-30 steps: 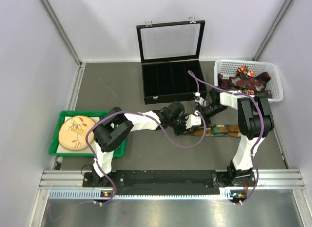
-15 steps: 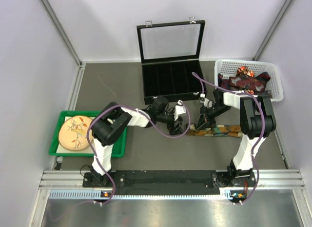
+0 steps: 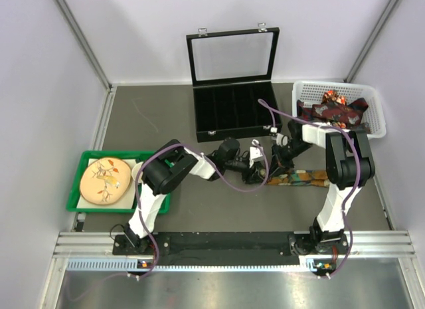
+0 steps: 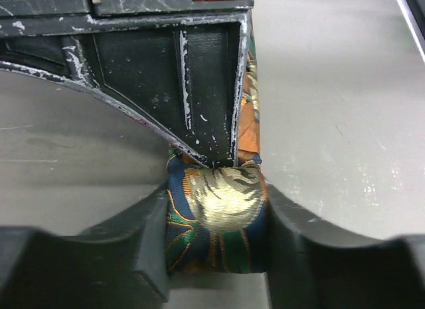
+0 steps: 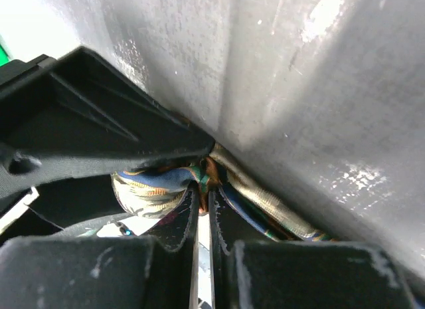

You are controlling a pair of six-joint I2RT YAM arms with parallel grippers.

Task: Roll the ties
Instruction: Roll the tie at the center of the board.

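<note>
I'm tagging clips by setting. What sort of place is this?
Probably a robot lab cell: two arms bolted to a rail, white panel walls, staged props like a display case and basket.

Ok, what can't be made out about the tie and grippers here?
Top view: the rolled end of the tie, hidden under the left gripper and right gripper.
Left wrist: the tie's flat length, behind the right gripper's finger.
Right wrist: how much fabric the shut fingers pinch; they cover it.
Top view: how many ties fill the basket; tangled, too small.
</note>
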